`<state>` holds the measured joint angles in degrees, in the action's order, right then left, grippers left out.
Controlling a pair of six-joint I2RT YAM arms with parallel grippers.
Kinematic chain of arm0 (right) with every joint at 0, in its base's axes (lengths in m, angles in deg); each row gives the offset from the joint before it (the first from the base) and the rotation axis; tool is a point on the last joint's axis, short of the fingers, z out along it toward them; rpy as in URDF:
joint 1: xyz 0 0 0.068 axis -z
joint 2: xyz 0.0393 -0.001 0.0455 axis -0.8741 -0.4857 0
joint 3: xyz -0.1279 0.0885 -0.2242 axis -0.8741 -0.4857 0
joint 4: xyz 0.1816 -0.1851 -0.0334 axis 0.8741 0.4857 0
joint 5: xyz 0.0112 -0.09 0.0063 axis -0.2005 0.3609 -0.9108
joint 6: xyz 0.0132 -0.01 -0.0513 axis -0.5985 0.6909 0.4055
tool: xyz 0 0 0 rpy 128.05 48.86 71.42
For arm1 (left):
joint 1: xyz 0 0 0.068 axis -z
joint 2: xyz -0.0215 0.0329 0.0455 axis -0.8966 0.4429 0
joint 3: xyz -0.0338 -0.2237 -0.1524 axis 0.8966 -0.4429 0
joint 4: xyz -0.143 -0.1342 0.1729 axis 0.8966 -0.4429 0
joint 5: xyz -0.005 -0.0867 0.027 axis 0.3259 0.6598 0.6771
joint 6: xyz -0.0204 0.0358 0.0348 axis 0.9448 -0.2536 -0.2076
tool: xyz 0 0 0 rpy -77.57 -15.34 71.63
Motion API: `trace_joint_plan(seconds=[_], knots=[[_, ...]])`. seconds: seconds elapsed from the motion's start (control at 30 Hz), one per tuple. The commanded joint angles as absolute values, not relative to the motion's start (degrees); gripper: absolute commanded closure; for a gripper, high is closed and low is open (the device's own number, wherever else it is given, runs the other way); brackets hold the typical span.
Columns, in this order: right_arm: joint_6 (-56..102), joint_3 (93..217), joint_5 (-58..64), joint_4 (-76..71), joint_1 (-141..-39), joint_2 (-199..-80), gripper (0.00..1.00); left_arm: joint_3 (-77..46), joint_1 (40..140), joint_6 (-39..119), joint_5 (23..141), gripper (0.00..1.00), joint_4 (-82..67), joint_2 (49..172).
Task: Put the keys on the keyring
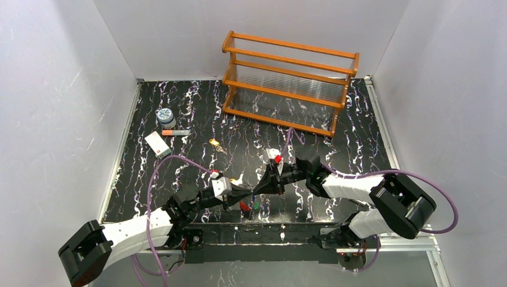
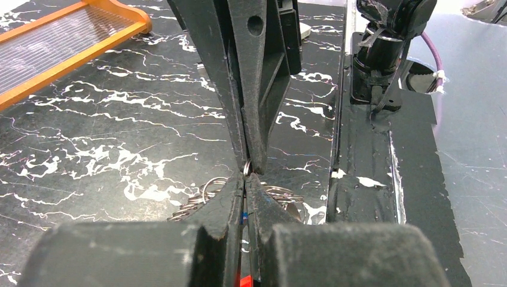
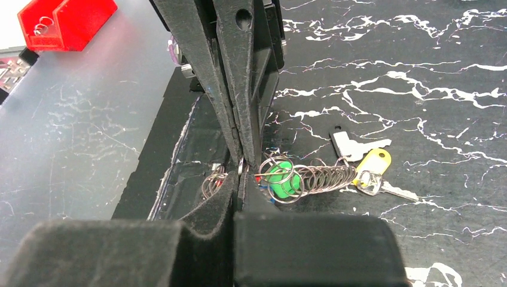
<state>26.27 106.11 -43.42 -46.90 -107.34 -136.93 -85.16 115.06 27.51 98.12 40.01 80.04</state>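
Both grippers meet tip to tip well above the mat near the front edge. My left gripper (image 1: 250, 192) (image 2: 246, 177) is shut on the keyring (image 2: 247, 168), a thin silvery loop seen edge-on between the pads. My right gripper (image 1: 258, 190) (image 3: 240, 179) is shut on the same loop from the other side. A chain of small wire rings (image 3: 323, 176) lies beside the tips, with a green-headed key (image 3: 281, 180) in it. Past the chain, a yellow-headed key (image 3: 372, 165) and a bare silver key (image 3: 350, 145) rest on the mat. Red and green bits (image 1: 244, 206) show under the tips.
An orange wooden rack (image 1: 290, 81) stands at the back. At the left are a patterned jar (image 1: 165, 115), an orange-tipped stick (image 1: 175, 132) and a white card (image 1: 157, 144). Another yellow-headed key (image 1: 214, 142) lies mid-mat. A red block (image 3: 66, 21) sits off the mat's front edge.
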Motion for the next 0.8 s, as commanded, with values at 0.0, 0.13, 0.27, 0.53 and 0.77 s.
trace_joint_plan(seconds=[0.0, 0.13, 0.27, 0.53, 0.77], knots=[[26.6, 107.8, -43.3, -48.6, -107.5, -135.9, 0.99, -83.3, 115.3, 27.7, 99.1, 1.0, 42.8, 78.8], [28.3, 107.5, -41.7, -44.9, -107.6, -133.8, 0.99, -83.5, 115.4, 27.3, 98.9, 0.95, 42.8, 78.8], [32.9, 108.6, -39.3, -36.3, -107.6, -132.1, 0.99, -83.8, 115.3, 26.9, 97.7, 0.7, 42.8, 78.7], [42.6, 115.1, -31.5, -13.2, -108.5, -131.8, 0.99, -83.2, 115.3, 25.0, 94.9, 0.59, 39.6, 79.3], [45.7, 120.0, -24.6, -3.0, -111.0, -134.5, 0.99, -79.3, 115.3, 19.8, 95.4, 0.59, 30.5, 82.6]])
